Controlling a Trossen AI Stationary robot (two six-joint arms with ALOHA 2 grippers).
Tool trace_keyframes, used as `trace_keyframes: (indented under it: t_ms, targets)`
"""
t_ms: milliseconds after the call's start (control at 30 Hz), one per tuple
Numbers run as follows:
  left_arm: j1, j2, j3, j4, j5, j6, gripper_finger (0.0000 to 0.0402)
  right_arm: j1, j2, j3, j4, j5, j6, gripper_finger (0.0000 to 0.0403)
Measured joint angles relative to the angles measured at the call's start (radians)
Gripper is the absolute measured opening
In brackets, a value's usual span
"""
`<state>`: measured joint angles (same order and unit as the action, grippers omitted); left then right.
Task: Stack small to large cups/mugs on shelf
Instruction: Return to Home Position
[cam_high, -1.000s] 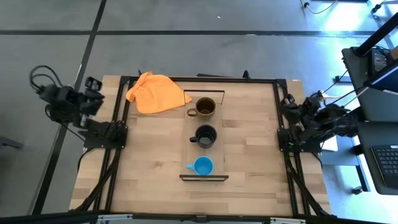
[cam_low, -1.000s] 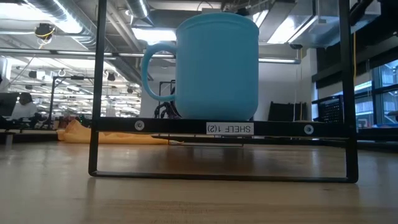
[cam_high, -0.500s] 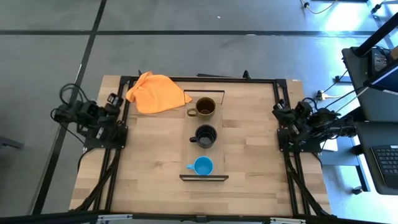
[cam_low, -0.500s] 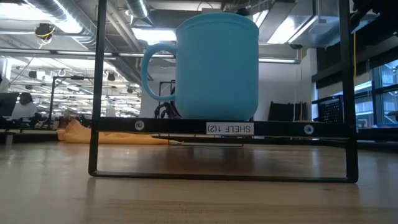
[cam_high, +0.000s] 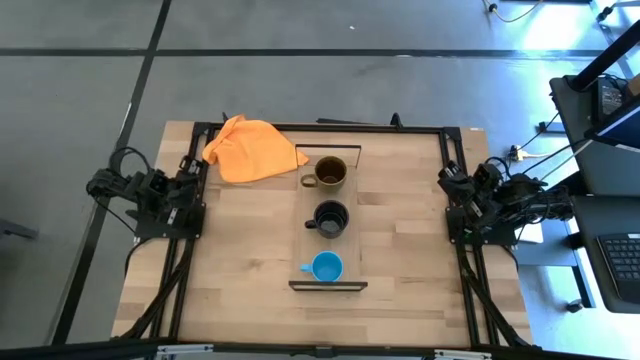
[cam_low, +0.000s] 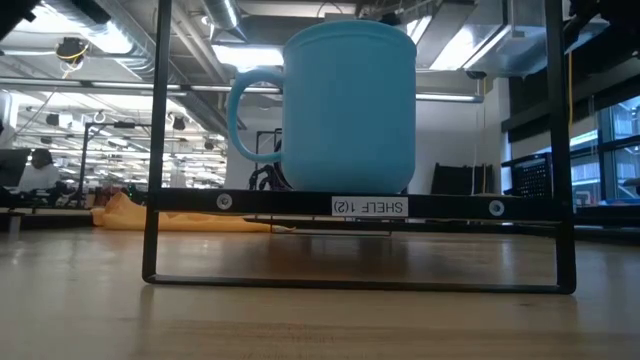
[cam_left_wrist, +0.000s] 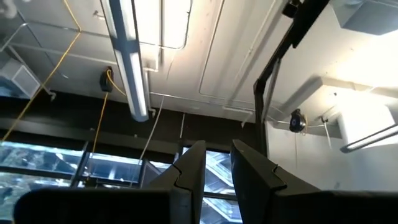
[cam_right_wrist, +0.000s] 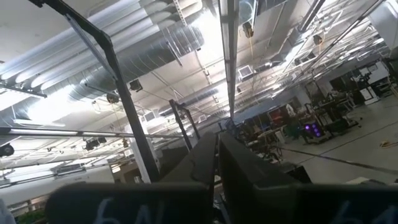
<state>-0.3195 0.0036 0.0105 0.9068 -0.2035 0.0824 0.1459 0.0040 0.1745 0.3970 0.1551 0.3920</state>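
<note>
Wooden tabletop (cam_high: 240, 260) from above: the brown-olive mug (cam_high: 330, 173), black mug (cam_high: 331, 217) and smaller blue mug (cam_high: 326, 267) stand apart in one row along the shelf (cam_high: 347, 245), just beside the orange cloth (cam_high: 250, 150), a line-up that fits a job still to be done. Both arms sit folded at the table's sides, clear of the shelf. The left gripper (cam_left_wrist: 217, 171) is narrowly parted and empty, and the right gripper (cam_right_wrist: 217, 165) is seemingly pressed together on nothing. At table level the blue mug blocks the other two, and both wrist cameras see only the room around.

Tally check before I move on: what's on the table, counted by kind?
Mugs: 3 (brown-olive mug, black mug, blue mug)
Shelf: 1
Orange cloth: 1
Total: 5
</note>
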Motion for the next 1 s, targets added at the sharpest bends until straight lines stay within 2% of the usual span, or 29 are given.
trace_keyframes:
  t_ms: [200, 300, 433, 700, 767, 900, 1000]
  targets:
    - [0.004, 0.000, 0.000, -0.033, 0.027, 0.047, 0.0070, 0.000, 0.000, 0.000, -0.018, 0.000, 0.026, 0.0023]
    - [0.033, 0.000, 0.000, -0.048, -0.058, 0.081, 0.0070, 0.000, 0.000, -0.001, -0.039, -0.001, 0.050, 0.0023]
    - [0.108, 0.000, 0.000, -0.054, -0.164, 0.070, 0.0070, 0.000, 0.000, -0.001, -0.050, -0.020, 0.071, 0.0023]
    - [0.297, 0.000, 0.001, -0.187, -0.145, -0.073, 0.0070, 0.000, -0.001, -0.001, -0.094, -0.051, -0.018, 0.0023]
    - [0.349, 0.000, 0.002, -0.273, -0.123, -0.152, 0.0070, 0.000, -0.001, -0.001, -0.140, -0.046, -0.056, 0.0024]
    - [0.430, 0.000, 0.001, -0.470, 0.010, -0.334, 0.0070, 0.000, -0.001, -0.001, -0.241, -0.045, -0.082, 0.0024]
    - [0.470, 0.001, 0.001, -0.533, 0.080, -0.393, 0.0070, 0.000, -0.001, -0.001, -0.277, -0.045, -0.100, 0.0024]
